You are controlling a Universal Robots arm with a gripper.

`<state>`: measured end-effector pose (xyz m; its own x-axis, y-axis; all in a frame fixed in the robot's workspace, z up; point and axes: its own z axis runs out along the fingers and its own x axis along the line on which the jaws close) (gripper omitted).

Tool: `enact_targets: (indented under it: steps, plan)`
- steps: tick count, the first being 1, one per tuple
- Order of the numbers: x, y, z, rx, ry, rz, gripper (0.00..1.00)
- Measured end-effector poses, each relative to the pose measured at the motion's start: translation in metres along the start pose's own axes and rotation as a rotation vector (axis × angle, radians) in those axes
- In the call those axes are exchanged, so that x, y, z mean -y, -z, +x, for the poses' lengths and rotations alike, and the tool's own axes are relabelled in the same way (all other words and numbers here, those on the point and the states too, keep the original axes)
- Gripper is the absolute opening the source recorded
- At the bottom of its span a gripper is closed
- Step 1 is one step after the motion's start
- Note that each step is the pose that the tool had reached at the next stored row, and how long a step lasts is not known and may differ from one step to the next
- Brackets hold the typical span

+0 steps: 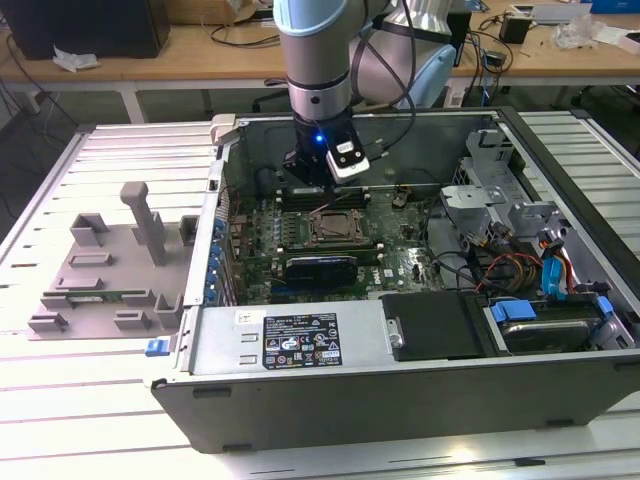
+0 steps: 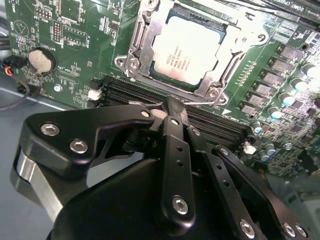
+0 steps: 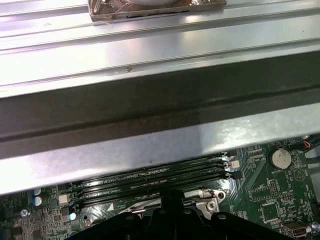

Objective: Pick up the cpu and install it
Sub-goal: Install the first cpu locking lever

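We see the cpu (image 2: 186, 50) already lying in the metal-framed socket (image 2: 137, 47) on the green motherboard (image 2: 75, 50) in the second wrist view, its silver top facing up. The gripper (image 2: 172, 107) hangs just above the black memory slots (image 2: 220, 125) beside the socket, its fingers drawn together with nothing between them. In the exterior view the arm (image 1: 318, 70) reaches down into the open computer case (image 1: 300, 400), the gripper (image 1: 318, 185) over the memory slots. A grey parts fixture (image 1: 110, 270) sits outside the case at the exterior view's left
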<state>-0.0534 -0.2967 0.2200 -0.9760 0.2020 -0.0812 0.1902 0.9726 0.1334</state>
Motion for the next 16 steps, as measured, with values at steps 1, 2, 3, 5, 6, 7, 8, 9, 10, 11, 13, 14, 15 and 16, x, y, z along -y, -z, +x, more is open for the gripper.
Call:
enact_targets:
  steps: [1,2,3,5,6,7,8,9,10,11,13,14,15,16]
  plan:
    - [-0.0002,-0.0007,0.0000,0.0014,-0.010,0.0010,0.11]
    - [-0.0006,-0.0013,-0.0002,0.0024,-0.018,0.0013,0.11]
    - [-0.0006,-0.0014,-0.0004,0.0024,-0.018,0.0014,0.11]
    - [-0.0007,-0.0017,-0.0007,0.0024,-0.019,0.0015,0.11]
    - [-0.0007,-0.0017,-0.0007,0.0024,-0.019,0.0017,0.11]
    - [-0.0007,-0.0017,-0.0008,0.0024,-0.019,0.0017,0.11]
    - [-0.0007,-0.0018,-0.0008,0.0029,-0.018,0.0016,0.11]
    - [-0.0006,-0.0023,-0.0007,0.0067,-0.018,0.0006,0.11]
    - [-0.0006,-0.0028,-0.0006,0.0136,-0.017,-0.0011,0.11]
    - [-0.0005,-0.0034,-0.0005,0.0259,-0.016,-0.0036,0.11]
    - [-0.0003,-0.0040,0.0000,0.0450,-0.013,-0.0082,0.11]
    - [-0.0002,-0.0042,0.0004,0.0502,-0.013,-0.0100,0.11]
    - [0.0000,-0.0044,0.0010,0.0547,-0.013,-0.0123,0.11]
    - [0.0002,-0.0047,0.0017,0.0586,-0.012,-0.0146,0.11]
